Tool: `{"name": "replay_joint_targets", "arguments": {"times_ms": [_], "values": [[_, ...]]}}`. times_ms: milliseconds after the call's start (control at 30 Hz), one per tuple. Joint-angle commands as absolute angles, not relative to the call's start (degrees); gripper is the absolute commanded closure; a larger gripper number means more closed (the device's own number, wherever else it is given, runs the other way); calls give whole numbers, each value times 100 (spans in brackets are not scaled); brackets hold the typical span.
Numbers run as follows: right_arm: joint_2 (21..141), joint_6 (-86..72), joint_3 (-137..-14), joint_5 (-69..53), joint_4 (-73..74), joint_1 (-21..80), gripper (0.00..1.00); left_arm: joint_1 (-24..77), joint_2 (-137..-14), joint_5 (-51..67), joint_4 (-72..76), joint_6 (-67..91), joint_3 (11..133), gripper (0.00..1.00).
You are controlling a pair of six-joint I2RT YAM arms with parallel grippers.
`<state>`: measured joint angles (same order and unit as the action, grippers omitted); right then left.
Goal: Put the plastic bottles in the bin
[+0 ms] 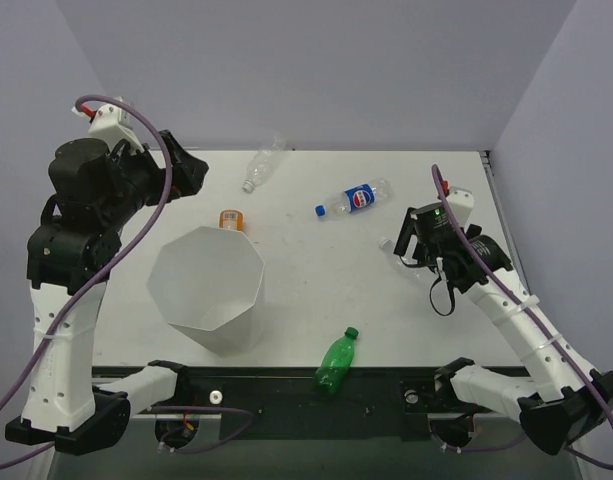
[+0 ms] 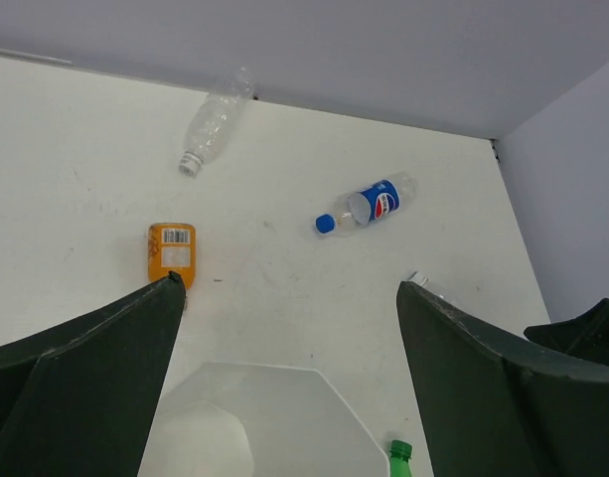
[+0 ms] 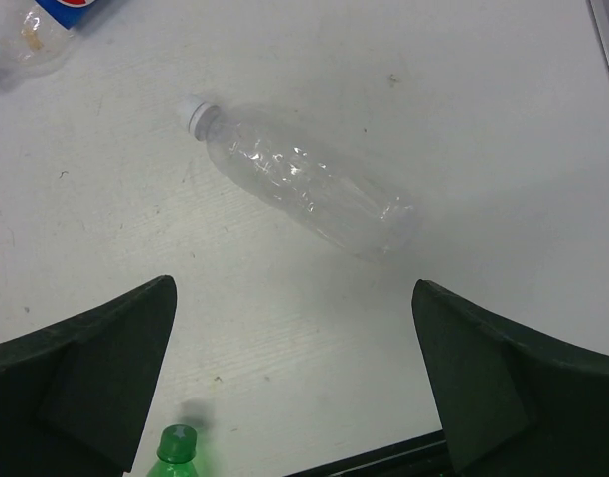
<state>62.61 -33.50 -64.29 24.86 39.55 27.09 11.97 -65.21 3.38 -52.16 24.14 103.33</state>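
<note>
- We see our left gripper (image 2: 291, 286) with its dark fingers (image 2: 95, 378) spread wide apart.
- The white bin (image 2: 284, 393) shows its faceted rim at the bottom.
- A short orange bottle (image 2: 171, 250) lies near one fingertip.
- A clear bottle (image 2: 213, 124) and a blue-labelled bottle (image 2: 369, 204) lie farther off on the white table (image 2: 76, 149).
- A green cap (image 2: 399, 452) peeks in beside the bin.

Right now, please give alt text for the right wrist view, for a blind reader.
A clear bottle lies on its side on the white table, beyond the open right tool. A green cap shows at the bottom edge.
</note>
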Motion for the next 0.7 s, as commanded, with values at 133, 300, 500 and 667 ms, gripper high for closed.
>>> {"name": "replay_joint_targets", "arguments": {"times_ms": [133, 300, 500, 667], "values": [[5590, -3560, -5933, 2417, 4061, 2917, 0, 1230, -6355, 53, -4939, 2461, 10003, 1], [5291, -4069, -5363, 2058, 4043, 3724, 0, 1222, -6346, -360, -5080, 2470, 9871, 2], [5273, -4482, -4485, 1056, 3157, 4998, 1, 1230, -6302, -580, -5089, 2496, 9686, 2], [5632, -5201, -3877, 668, 2347, 5335, 0, 1230, -6126, -606, -4922, 2417, 9492, 2]]}}
